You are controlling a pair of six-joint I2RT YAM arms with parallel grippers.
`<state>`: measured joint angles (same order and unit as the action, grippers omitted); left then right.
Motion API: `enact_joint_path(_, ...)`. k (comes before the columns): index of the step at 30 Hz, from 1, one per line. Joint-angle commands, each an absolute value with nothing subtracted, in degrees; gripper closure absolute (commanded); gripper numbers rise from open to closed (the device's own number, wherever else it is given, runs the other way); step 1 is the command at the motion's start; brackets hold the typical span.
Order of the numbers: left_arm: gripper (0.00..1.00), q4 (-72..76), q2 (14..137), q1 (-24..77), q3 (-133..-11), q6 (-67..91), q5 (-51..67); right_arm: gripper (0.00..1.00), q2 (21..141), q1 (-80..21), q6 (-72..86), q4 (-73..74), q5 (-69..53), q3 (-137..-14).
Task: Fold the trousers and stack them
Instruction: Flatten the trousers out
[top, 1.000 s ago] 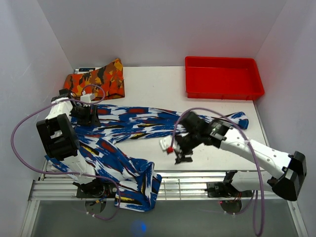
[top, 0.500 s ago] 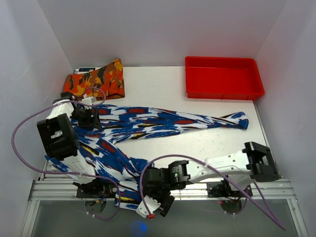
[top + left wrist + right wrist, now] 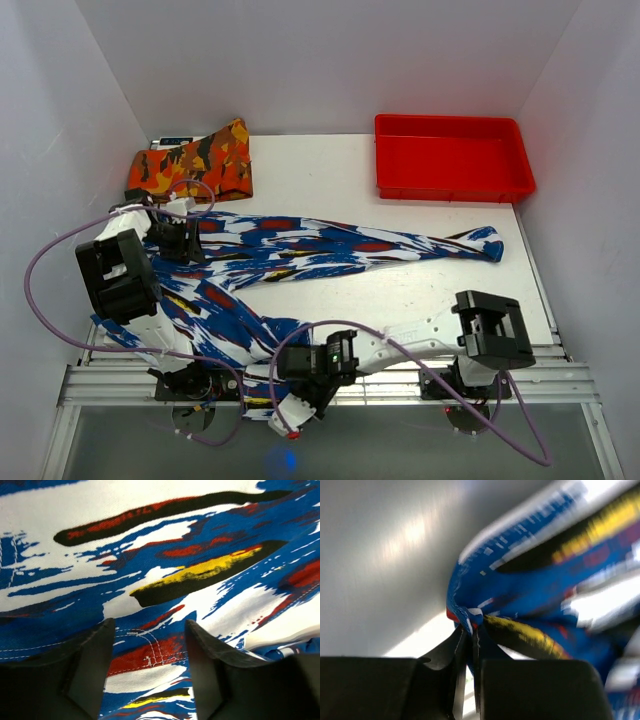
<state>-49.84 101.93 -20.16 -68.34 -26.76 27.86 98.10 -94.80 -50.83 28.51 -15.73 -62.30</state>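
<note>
From above, the trousers [image 3: 300, 245] lay spread across the white tabletop [image 3: 420, 290]. One leg ran out long to the right, its cuff ending near the right edge. The waist end was bunched on the left, and the other leg spilled over the near edge of the tabletop. The left end effector [image 3: 178, 238] sat low on the fabric at the far left, at the start of that long leg. The right arm reached across the near edge, and the right end effector [image 3: 300, 400] was down at the overhanging fold of cloth. At the back, an orange patterned cloth [image 3: 195, 165] lay folded in the left corner, and a red tray [image 3: 452, 150] sat at the right, well apart from the trousers.

On the left wrist camera, the left end effector [image 3: 150, 665] had its jaws standing wide apart, with nothing clamped between them. The trousers [image 3: 165, 555] filled the view beneath, a stitched seam running across the gap. Whether the tips were pressing the cloth, I couldn't tell.

On the right wrist camera the view was blurred, but the right end effector [image 3: 469, 640] was closed tight, with a pinch of the trousers [image 3: 545, 595] caught between the fingertips [image 3: 454, 645] and the fabric bunching out to the right.
</note>
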Motion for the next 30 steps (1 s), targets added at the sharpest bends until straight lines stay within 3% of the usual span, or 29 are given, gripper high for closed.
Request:
enact_joint_path(1,0.34,-48.4,101.2,-20.7,-67.0,-27.9,26.9,0.92,88.6,-88.5,-53.1,37.1,-11.2,-58.0)
enact_joint_path(7,0.53,-48.2,101.2,-21.0,-65.0,-28.7,25.1,0.92,67.8,-74.1,-65.3,49.8,-5.8,-47.5)
enact_joint_path(13,0.62,-48.2,101.2,-21.0,-63.7,-28.3,25.6,0.92,50.7,-56.8,-85.2,51.1,-0.3,-34.3)
enact_joint_path(16,0.64,-48.1,101.2,-21.0,-63.5,-28.1,25.2,0.84,49.0,-47.4,-92.7,49.6,1.9,-32.1)
enact_joint_path(19,0.64,-47.9,101.2,-21.0,-63.8,-27.7,24.5,0.72,51.2,-36.2,-97.9,44.2,0.6,-33.0)
enact_joint_path(22,0.64,-47.8,102.0,-21.0,-65.1,-26.6,23.9,0.51,56.5,-25.5,-101.5,37.7,-3.9,-36.5)
enact_joint_path(25,0.63,-47.9,102.3,-21.0,-66.6,-25.8,24.1,0.04,62.7,-20.0,-99.4,32.8,-6.9,-43.1)
enact_joint_path(26,0.62,-48.0,102.2,-21.1,-66.9,-25.4,24.1,0.10,65.4,-19.2,-98.2,32.3,-7.4,-45.2)
enact_joint_path(30,0.57,-48.3,100.5,-21.0,-67.8,-25.4,24.5,0.10,69.1,-15.1,-91.5,33.0,-10.5,-57.2)
